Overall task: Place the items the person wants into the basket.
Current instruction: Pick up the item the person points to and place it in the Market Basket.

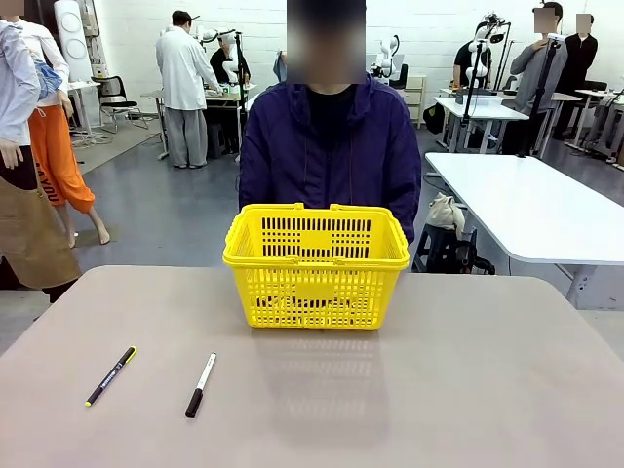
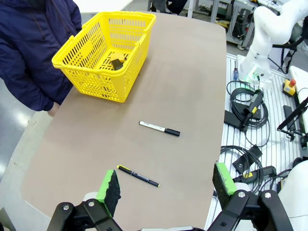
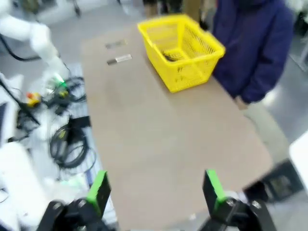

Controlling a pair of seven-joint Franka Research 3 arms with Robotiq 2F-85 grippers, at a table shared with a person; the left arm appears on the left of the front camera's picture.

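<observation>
Front view faces the person [image 1: 330,146] across the table [image 1: 390,400]; both wrist views look down from opposite ends, sharing the basket [image 2: 103,53].

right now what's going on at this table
Nothing is being handled. Both arms are pulled back above the table, the left gripper and right gripper open and empty. A person stands at the far side behind the yellow basket, which already holds small items. A black pen and a white-and-black marker lie on the table outside it.
</observation>
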